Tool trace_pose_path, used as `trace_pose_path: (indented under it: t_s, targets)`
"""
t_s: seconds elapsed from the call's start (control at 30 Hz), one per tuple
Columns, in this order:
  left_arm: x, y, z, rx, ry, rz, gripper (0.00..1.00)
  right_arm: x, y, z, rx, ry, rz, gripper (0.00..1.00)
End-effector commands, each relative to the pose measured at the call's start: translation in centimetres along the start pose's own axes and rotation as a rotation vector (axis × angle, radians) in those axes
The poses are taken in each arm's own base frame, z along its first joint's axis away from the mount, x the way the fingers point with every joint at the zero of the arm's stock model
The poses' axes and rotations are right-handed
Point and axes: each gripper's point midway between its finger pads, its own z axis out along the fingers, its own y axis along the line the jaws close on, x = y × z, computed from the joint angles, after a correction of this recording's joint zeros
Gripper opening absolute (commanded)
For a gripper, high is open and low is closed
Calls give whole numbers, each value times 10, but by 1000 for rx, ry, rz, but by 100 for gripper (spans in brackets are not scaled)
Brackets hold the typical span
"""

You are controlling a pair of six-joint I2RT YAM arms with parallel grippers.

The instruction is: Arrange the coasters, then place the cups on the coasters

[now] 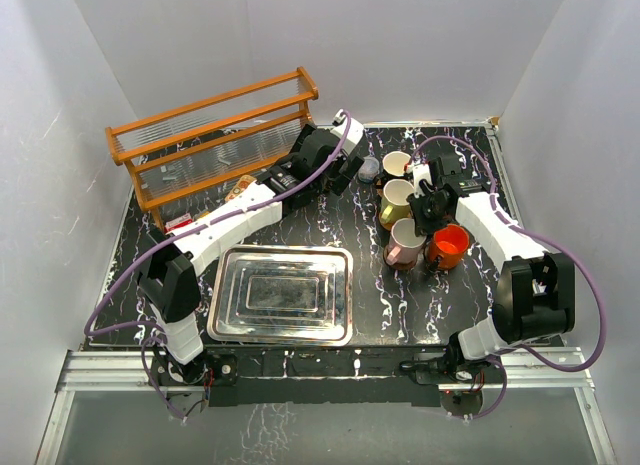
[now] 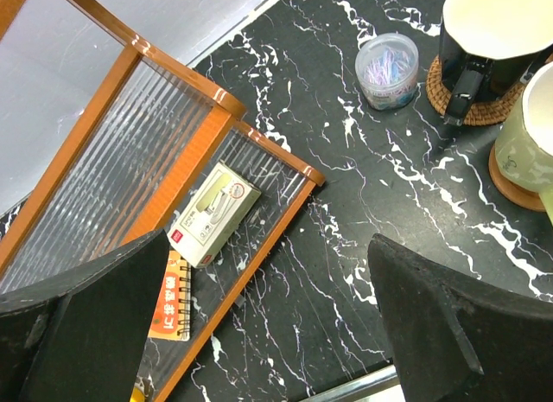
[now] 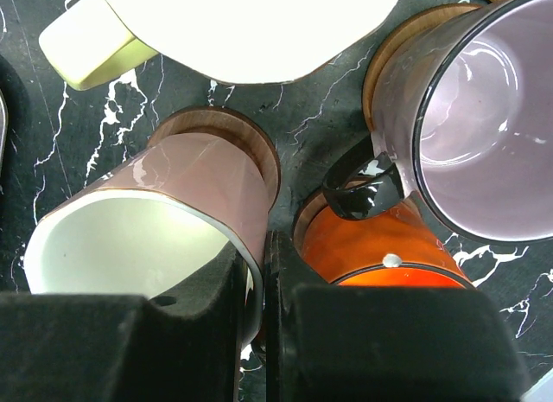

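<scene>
My right gripper (image 1: 420, 223) (image 3: 262, 246) is shut on the rim of the pale pink cup (image 1: 403, 243) (image 3: 199, 186), one finger inside and one outside. That cup stands on a brown coaster (image 3: 246, 132). Beside it are the red-orange cup (image 1: 447, 246) (image 3: 380, 246) and the mauve cup (image 3: 484, 117), each on a coaster. The olive-yellow cup (image 1: 397, 202) (image 2: 527, 134) and the cream cup (image 1: 397, 165) (image 2: 492, 22) stand further back, the cream one on a woven coaster (image 2: 477, 101). My left gripper (image 1: 345, 170) (image 2: 270, 272) hangs open above bare table by the rack.
A wooden rack (image 1: 215, 135) with ribbed panels stands at the back left, with a stapler box (image 2: 213, 213) and an orange notebook (image 2: 175, 298) under it. A metal tray (image 1: 225, 320) lies near the front. A small pot (image 1: 369, 169) (image 2: 387, 69) sits left of the cups.
</scene>
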Motion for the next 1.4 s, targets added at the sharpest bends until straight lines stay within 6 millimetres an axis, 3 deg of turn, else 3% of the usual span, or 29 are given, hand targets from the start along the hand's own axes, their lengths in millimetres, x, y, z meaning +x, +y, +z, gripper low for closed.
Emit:
trace_pose_path:
  t_s: [0.0, 0.67, 1.17, 1.37]
  targets:
    - [-15, 12, -16, -8, -47, -16, 99, -35, 4, -15, -24, -109, -37, 0]
    - [-13, 12, -16, -8, -45, -10, 99, -31, 1, -8, -17, -85, -61, 0]
    - [-12, 13, -16, -8, -43, -8, 99, -33, 0, -9, -13, -85, -76, 26]
    - [-11, 13, -16, -9, -42, 0, 99, -46, -3, -22, 7, -120, -89, 33]
